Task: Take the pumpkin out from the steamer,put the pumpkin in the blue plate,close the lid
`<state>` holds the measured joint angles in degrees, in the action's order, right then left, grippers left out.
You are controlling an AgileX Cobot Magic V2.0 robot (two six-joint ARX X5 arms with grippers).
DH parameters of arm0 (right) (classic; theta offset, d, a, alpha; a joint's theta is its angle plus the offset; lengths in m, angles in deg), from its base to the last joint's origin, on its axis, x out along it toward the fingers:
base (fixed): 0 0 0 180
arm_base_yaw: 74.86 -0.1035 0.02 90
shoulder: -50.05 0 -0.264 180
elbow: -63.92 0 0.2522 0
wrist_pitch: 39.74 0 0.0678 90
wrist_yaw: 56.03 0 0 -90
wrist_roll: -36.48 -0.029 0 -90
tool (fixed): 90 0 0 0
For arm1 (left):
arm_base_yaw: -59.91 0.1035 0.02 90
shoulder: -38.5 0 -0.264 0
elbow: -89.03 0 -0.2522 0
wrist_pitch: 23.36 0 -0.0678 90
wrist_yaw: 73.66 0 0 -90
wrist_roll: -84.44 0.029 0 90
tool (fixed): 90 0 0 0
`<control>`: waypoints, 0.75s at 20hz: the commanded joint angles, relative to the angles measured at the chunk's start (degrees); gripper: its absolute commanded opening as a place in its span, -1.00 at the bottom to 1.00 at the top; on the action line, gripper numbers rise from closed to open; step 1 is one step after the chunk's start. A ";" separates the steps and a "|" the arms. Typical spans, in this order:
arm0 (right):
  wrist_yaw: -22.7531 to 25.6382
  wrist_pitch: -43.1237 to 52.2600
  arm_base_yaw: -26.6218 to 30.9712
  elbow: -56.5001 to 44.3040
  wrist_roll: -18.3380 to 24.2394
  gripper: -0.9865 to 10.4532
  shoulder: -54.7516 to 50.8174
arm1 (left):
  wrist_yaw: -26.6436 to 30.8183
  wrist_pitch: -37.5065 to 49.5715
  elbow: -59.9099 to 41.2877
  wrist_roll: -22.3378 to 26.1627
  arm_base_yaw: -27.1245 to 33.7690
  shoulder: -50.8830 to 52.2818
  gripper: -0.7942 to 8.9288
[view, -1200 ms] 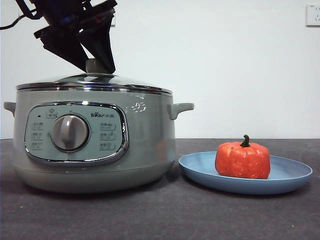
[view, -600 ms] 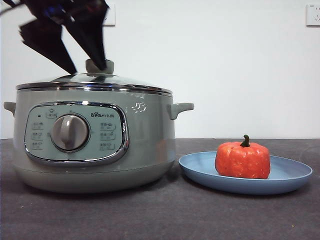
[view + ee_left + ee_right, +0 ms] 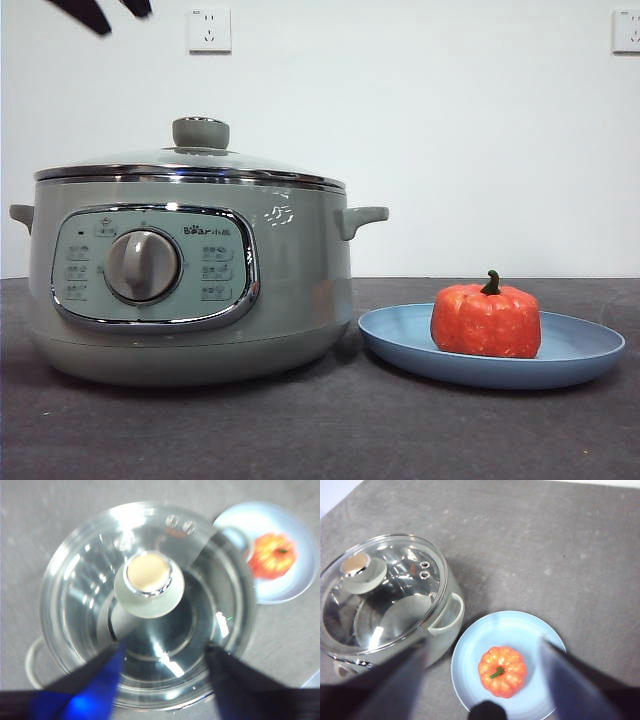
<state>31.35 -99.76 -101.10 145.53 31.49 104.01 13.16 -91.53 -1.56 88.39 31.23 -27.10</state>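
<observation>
Sitting on the plate: the pumpkin [image 3: 486, 320], orange-red with ribs, upright, its dark green stem on top.
Pumpkin's place: on the plate's middle, touching nothing else.
Plate: the blue plate [image 3: 580, 355], wide and shallow, lies flat on the table just beside the pot, under the pot's side handle but apart from the pot's wall.
Pot: the steamer [image 3: 290, 290], pale green and round, stands on the table with its grey dial and control panel facing the front camera.
Lid: the lid [image 3: 190, 160], glass with a chrome rim, sits closed and level on the pot, its pale knob pointing up.
Left gripper: the left gripper [image 3: 162, 657] hangs high above the lid, off to the left of the knob, jaws spread apart and holding nothing; in the front view only black tips show at the top corner.
Right gripper: the right gripper [image 3: 482, 652] hangs high over the plate and pumpkin, jaws wide apart, empty.
Table: the table [image 3: 320, 430] is dark grey and matte.
Wall: a white wall [image 3: 450, 130] with two sockets near its top.
</observation>
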 commanded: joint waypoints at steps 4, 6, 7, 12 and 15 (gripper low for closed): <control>2.95 6.78 -0.11 -4.85 2.08 -0.86 -3.87 | 0.24 6.08 -4.76 0.70 -0.24 8.28 -0.85; 3.19 13.09 -0.11 -10.88 1.81 -0.86 -7.85 | 0.59 10.95 -10.69 0.63 -0.24 13.40 -0.85; 3.21 16.11 -0.11 -14.56 1.73 -0.86 -10.25 | 2.10 13.57 -14.58 0.52 -0.24 16.55 -0.85; 5.77 24.20 -0.11 -27.23 0.39 -0.86 -19.32 | 4.74 21.31 -29.77 -0.28 -0.24 28.35 -0.85; 5.92 24.30 -0.09 -29.57 -1.25 -0.86 -20.92 | 4.72 22.16 -33.42 -1.03 -0.24 31.36 -0.85</control>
<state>37.02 -76.31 -101.10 116.61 31.91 83.18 17.71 -70.46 -34.45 88.08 31.23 3.81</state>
